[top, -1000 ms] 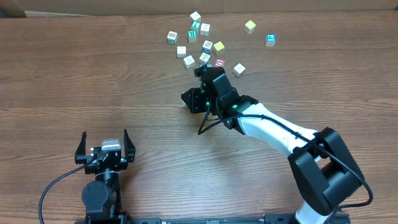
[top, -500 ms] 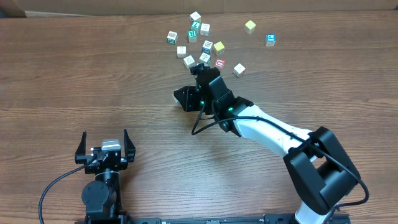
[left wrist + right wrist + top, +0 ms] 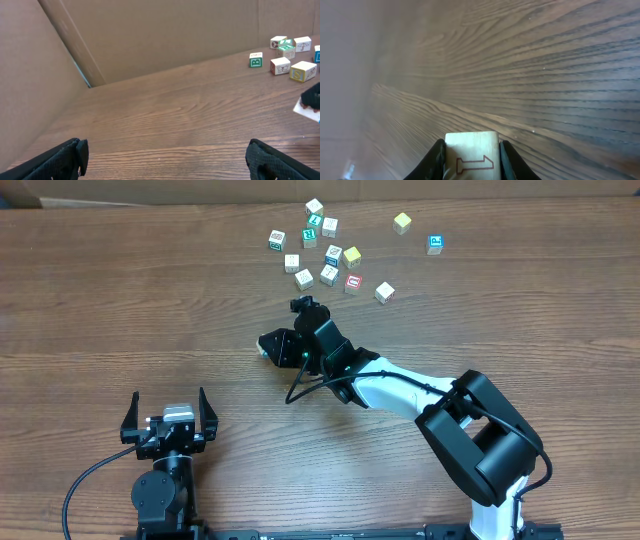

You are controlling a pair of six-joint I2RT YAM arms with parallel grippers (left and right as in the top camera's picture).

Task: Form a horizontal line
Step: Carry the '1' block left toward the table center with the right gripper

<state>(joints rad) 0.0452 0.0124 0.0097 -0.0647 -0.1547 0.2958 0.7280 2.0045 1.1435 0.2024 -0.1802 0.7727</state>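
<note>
Right arm [image 3: 400, 385]: stretched left, low over the surface [image 3: 100, 300].
Right pincer [image 3: 272, 343]: clamped on a block [image 3: 471, 152] (red mark on its face).
Left pincer [image 3: 168, 412]: spread wide, near edge.

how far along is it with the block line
Done: nothing; no row exists, the blocks lie scattered at the far side of the table. In hand: the right gripper is shut on one red-marked block, left of the cluster. Left: placing it and lining up all the others. The left gripper sits open, idle.
</note>
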